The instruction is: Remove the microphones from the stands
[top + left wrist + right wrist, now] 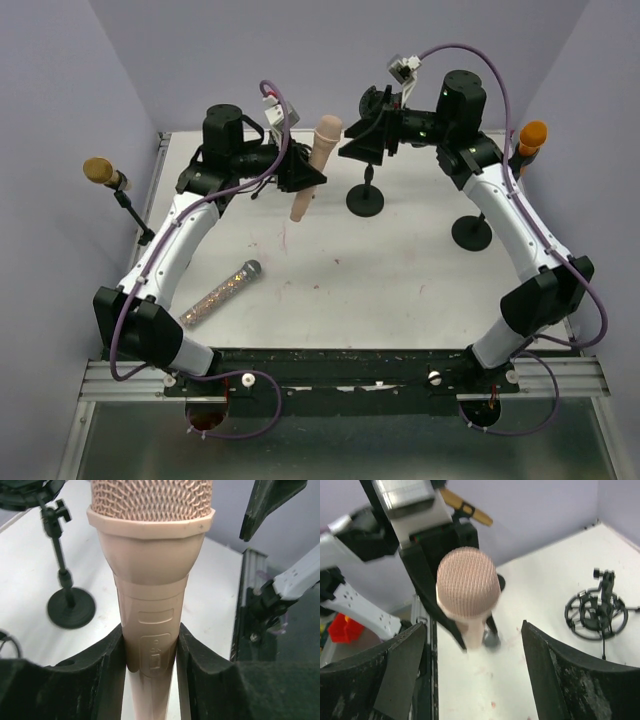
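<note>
— While looking down from above: clamped on what, over at the left gripper?
— Clamped on the pink microphone, squeezing the handle below the collar. Clearer through the left wrist camera: fingers pressed flush against either side of the switch, mesh head rising beyond the fingertips.
— Upright or tilted?
— Tilted, head up and away from the left arm, tail end hanging below the jaws. Not touching the table.
— And the stand?
— Apart from the microphone, off to the right of the left gripper and almost straight beneath the right gripper. Round black base flat on the table, thin post upright.
— Right gripper, then?
— Spread wide, gripping nothing. Through its own camera, microphone head straight ahead, framed between the two fingers yet touching neither.
— Anything else close by?
— Glitter-covered microphone lying flat, well behind the left gripper, toward that arm's base. Gold-headed microphone far out to its left. Orange-headed microphone beyond the right gripper's outer side. Spidery black mount to the left of the right gripper.
</note>
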`<control>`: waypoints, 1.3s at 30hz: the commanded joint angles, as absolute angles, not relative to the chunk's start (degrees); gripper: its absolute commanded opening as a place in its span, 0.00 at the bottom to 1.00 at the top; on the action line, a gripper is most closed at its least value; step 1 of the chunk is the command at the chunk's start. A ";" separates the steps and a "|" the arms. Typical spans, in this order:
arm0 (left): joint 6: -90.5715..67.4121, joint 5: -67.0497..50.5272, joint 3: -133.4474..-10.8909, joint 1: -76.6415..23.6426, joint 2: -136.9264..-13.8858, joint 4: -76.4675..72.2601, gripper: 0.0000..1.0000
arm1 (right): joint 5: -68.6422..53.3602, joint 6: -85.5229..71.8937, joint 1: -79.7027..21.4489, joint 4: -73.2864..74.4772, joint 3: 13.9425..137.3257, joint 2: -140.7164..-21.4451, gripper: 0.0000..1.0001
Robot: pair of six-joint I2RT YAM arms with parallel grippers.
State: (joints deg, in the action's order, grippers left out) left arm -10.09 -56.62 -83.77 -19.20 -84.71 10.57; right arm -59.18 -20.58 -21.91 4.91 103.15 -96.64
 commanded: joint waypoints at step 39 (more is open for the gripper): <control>32.96 1.14 -49.75 -5.36 -79.19 44.39 0.06 | -43.59 4.48 -20.04 33.05 77.34 -71.89 0.90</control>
State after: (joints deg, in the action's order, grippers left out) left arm 35.24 -1.41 -49.98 -5.67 -78.32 47.20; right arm -43.51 4.10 -20.49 31.42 78.41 -73.03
